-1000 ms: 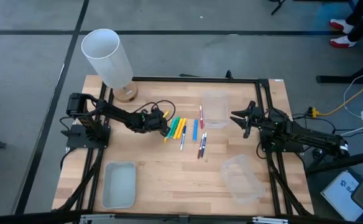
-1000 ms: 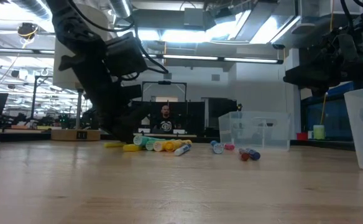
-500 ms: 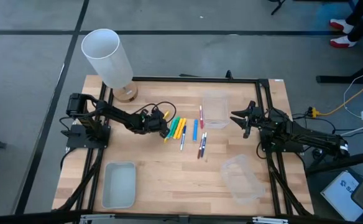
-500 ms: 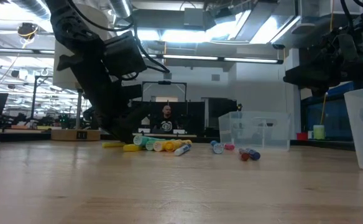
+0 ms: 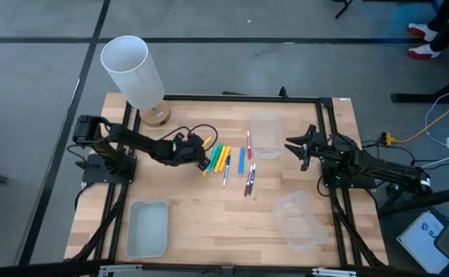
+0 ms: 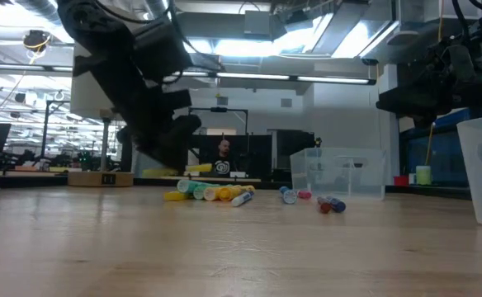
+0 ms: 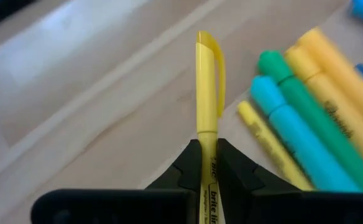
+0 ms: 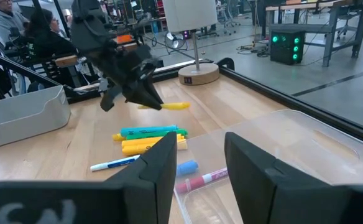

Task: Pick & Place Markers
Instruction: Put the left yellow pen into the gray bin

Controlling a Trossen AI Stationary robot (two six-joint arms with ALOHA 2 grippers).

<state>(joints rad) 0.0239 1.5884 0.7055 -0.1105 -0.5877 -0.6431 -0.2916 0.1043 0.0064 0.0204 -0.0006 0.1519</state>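
The left gripper [image 7: 207, 163] is clamped on a yellow marker [image 7: 207, 93], carried level and clear of the desk [image 5: 194, 223], likely for a tray; the other markers [image 5: 232, 163] lie mid-desk just beyond; farther off, the right gripper [image 5: 303, 148] waits half-open and empty beside a clear tray [image 5: 265, 135].

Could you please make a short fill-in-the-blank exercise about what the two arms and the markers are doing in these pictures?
1. The left gripper is shut on a ____ marker.
2. That marker is held ____ the table, not resting on it.
3. The right gripper holds ____ between its fingers.
4. The other markers lie on the ____.

Missing words: yellow; above; nothing; table
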